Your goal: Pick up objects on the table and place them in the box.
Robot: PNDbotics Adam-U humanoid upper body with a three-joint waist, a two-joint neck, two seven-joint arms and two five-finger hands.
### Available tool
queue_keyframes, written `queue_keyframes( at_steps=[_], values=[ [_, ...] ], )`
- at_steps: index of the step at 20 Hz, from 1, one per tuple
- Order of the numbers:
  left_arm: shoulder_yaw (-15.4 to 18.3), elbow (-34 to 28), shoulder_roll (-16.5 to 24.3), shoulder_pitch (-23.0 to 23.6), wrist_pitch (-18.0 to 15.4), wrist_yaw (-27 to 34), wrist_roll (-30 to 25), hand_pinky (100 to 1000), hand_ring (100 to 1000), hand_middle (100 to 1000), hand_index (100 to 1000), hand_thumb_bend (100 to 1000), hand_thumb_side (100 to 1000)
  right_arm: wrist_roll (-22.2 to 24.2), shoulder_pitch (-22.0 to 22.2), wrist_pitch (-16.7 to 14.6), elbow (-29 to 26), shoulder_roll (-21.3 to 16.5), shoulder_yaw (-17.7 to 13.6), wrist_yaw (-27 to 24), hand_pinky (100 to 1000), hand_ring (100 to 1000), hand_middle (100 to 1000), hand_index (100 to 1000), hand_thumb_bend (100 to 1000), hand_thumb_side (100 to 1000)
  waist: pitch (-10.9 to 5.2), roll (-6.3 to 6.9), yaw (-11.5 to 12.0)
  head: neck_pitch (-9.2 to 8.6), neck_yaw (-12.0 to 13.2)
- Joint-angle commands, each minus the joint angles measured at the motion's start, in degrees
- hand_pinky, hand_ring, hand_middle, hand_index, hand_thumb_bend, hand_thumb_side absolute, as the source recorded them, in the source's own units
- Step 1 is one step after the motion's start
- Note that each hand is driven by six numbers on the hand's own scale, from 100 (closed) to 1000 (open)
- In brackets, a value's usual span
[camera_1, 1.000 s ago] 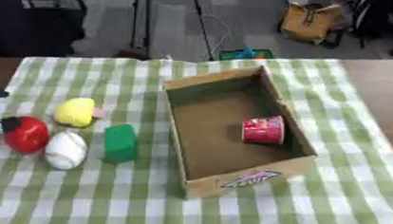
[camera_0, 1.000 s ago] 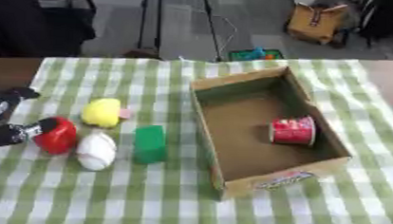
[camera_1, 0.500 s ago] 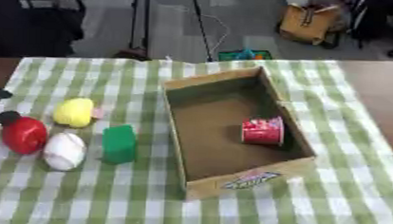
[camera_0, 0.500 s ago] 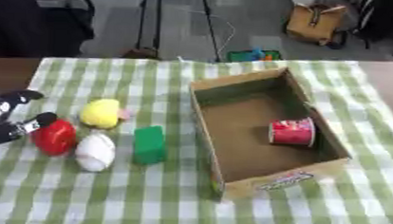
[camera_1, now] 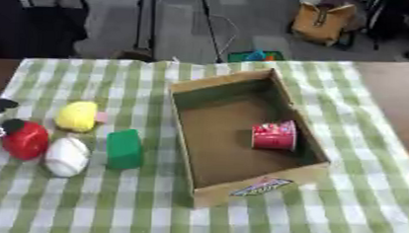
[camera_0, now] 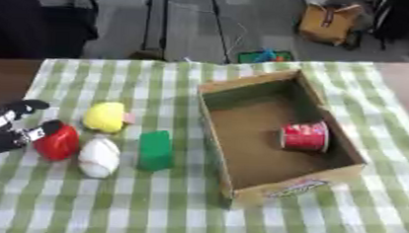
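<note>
- Table (camera_0: 178, 206) — covered edge to edge by a soft cloth in a green-and-white check; it lies flat, with bare brown wood showing past the cloth at the far left and far right.
- Box (camera_1: 183, 135) — an open rectangular carton of plain brown cardboard with upright walls and a printed label on the near wall; it stands on the right half of the cloth, turned slightly askew.
- Left hand (camera_0: 6, 129) — black with light patches, coming in at the left edge. Its fingers are spread apart, not closed round anything; one fingertip reaches the red thing's left side, and whether it touches I cannot tell. The right hand shows in neither view.
- Cup (camera_0: 305, 136) — a short red cylinder with pale markings, lying on its side on the box floor against the right wall.
- Block (camera_1: 123, 148) — a green, matte, boxy piece with rounded corners, on the cloth just left of the box.
- Baseball (camera_1: 65, 156) — white, round, with red stitching, lying between the block and the red thing, near the yellow thing.
- Red thing (camera_1: 26, 140) — rounded and glossy, leftmost of the group, just beside the baseball.
- Yellow thing (camera_0: 105, 116) — a rounded lump with a small pink bit on its right side, behind the baseball.
</note>
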Motion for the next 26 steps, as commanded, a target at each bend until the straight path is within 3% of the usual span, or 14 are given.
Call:
queue_keyframes(
  at_steps=[1,12,19,22,23,26],
  values=[
    [0.0,0.0,1.3,-0.9,0.2,-2.1,-0.9,1000,1000,1000,1000,753,1000,0.2,-0.5,-0.1,-1.3,-0.9,-0.2,-0.5,493,571,537,684,100,759,-0.82,0.11,0.0,-0.77,0.3],
    [-1.1,0.7,0.3,-1.3,0.2,-6.3,-1.6,1000,985,1000,1000,767,996,0.3,-0.5,-0.1,-1.3,-0.8,-0.3,-0.7,494,571,534,679,100,759,-0.62,0.13,-0.1,-1.02,0.5],
    [-1.8,1.9,-0.4,-2.3,0.4,-6.5,0.3,909,941,1000,1000,723,1000,0.3,-0.5,-0.1,-1.3,-0.8,-0.3,-0.9,494,571,532,677,100,761,-0.44,0.02,-0.2,-1.20,0.7],
    [-2.1,2.3,-0.6,-2.7,0.5,-7.1,0.9,900,938,1000,1000,721,1000,0.3,-0.5,-0.1,-1.3,-0.8,-0.3,-1.0,494,571,532,677,100,760,-0.38,0.02,-0.2,-1.23,0.8],
    [-2.2,2.5,-0.6,-2.7,0.5,-7.2,0.9,848,934,1000,1000,729,984,0.3,-0.5,-0.1,-1.3,-0.8,-0.3,-1.0,494,571,531,675,100,762,-0.37,0.02,-0.2,-1.23,0.8],
    [-2.6,3.0,-0.8,-3.0,0.5,-7.9,0.6,823,929,1000,1000,734,966,0.3,-0.5,-0.1,-1.3,-0.8,-0.3,-1.1,494,572,530,674,100,763,-0.25,0.05,-0.3,-1.27,0.9]
  ],
)
